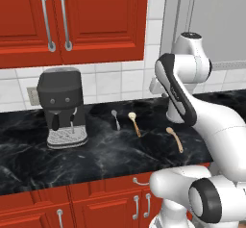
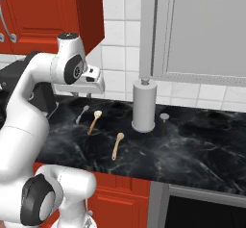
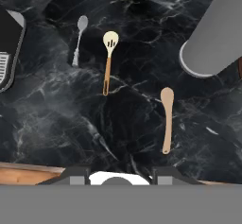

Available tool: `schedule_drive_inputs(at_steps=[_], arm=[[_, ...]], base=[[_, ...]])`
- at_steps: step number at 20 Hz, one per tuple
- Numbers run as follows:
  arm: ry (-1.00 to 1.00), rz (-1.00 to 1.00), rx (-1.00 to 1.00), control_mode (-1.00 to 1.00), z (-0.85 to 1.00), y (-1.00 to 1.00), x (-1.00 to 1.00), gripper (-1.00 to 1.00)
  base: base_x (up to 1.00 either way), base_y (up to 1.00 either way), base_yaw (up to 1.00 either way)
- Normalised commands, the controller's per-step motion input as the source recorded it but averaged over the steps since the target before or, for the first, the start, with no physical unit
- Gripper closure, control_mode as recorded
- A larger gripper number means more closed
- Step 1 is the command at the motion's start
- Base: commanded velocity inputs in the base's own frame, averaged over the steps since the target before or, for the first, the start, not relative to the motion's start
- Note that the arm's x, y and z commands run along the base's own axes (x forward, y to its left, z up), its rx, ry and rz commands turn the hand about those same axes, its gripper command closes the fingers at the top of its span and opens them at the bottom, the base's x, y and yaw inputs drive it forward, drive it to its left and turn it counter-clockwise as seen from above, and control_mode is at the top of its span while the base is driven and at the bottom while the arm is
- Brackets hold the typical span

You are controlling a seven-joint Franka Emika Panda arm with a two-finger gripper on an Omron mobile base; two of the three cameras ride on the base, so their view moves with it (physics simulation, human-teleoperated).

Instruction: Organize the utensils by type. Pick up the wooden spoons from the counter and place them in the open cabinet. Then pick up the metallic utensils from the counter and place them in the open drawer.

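Note:
Four utensils lie on the black counter (image 1: 96,155). The slotted wooden spoon (image 3: 108,60) (image 1: 134,122) (image 2: 93,121) is in the middle. A plain wooden spoon (image 3: 166,119) (image 1: 175,138) (image 2: 117,145) lies nearer the front edge. The metal spoon (image 3: 79,38) (image 1: 116,118) (image 2: 81,114) lies closest to the coffee machine. My gripper (image 3: 122,173) (image 2: 82,93) hangs well above them, pointing down, open with nothing between its fingers. The open cabinet and the open drawer are out of view.
A dark coffee machine (image 1: 61,107) (image 3: 7,48) stands at the counter's left. A grey cylinder (image 2: 144,106) (image 3: 212,34) stands right of the spoons, with a metal-headed utensil beside it. Shut red upper cabinets (image 1: 72,20) hang above.

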Motion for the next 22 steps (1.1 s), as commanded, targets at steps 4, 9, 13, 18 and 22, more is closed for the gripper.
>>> schedule_drive_inputs(at_steps=[4,9,13,18,22], arm=[[0.0,0.0,0.0,-1.0,-0.09,-0.03,-0.07,-1.0],[0.02,0.0,0.0,-1.0,-0.21,-0.12,-0.31,-1.0],[0.0,0.0,0.0,-1.0,-0.33,-0.18,-0.33,-1.0],[0.0,0.0,-0.06,-1.0,-0.46,-0.27,-0.12,-1.0],[0.0,0.0,-0.13,-1.0,-0.57,-0.31,0.0,-1.0]], base=[[0.0,0.0,0.0],[0.0,0.0,0.0],[0.0,0.0,0.0],[0.0,0.0,0.0],[0.0,0.0,0.0]])
